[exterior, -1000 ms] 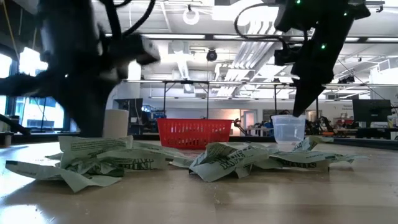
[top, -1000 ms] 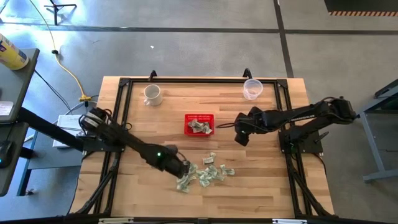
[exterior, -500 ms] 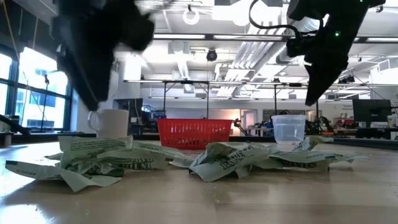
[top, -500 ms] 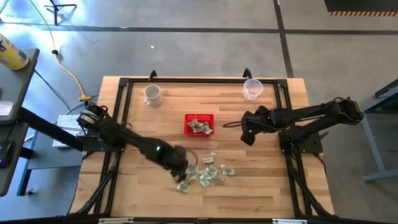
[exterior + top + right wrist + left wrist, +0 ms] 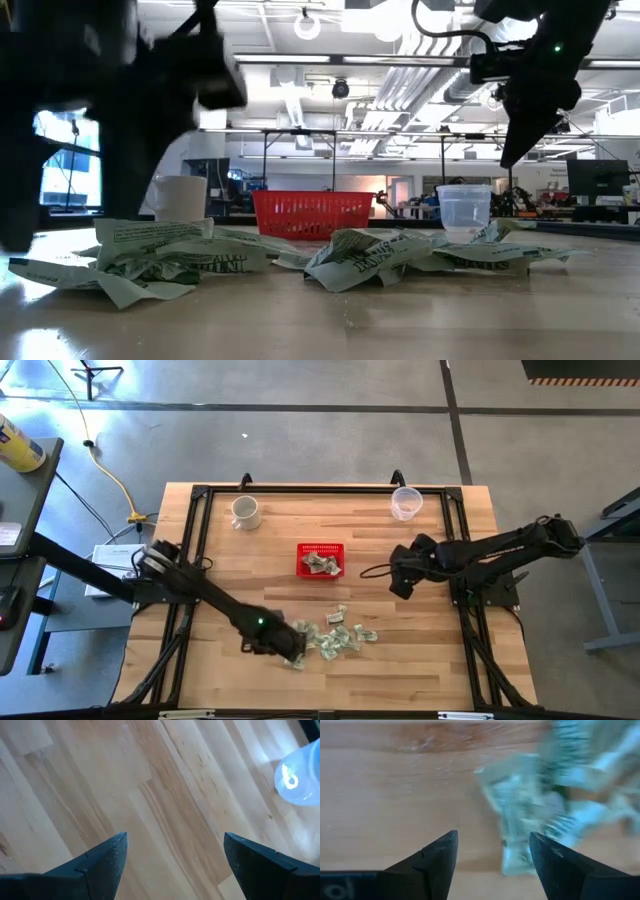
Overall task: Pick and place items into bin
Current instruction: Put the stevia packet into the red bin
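A wooden table [image 5: 250, 560] framed by black rails is seen from above, with 2 dark arms reaching in from either side. The left gripper [image 5: 283, 644] is held low at the left edge of a loose heap of pale green-and-white wrinkly items [image 5: 335, 638], which is spread on the wood near the front of the table. In the left wrist view the left gripper [image 5: 492, 855] is shown with its 2 fingers [image 5: 437, 857] spread apart and the end of a blurred crumpled item lying in the gap, by the right-hand finger, with bare wood beside it. The red bin [image 5: 320, 559] is placed near the middle of the table, behind the heap and apart from it, and a few items are seen inside it. In the low view the bin [image 5: 313, 213] is seen beyond the crumpled items [image 5: 260, 255].

The right gripper [image 5: 400, 582] is held above bare wood to the right of the bin, well apart from the heap. Its fingers [image 5: 107, 857] are parted wide in the right wrist view, with nothing held. A white mug [image 5: 244, 511] is set at the far left of the table and a clear plastic cup [image 5: 405, 503] at the far right.
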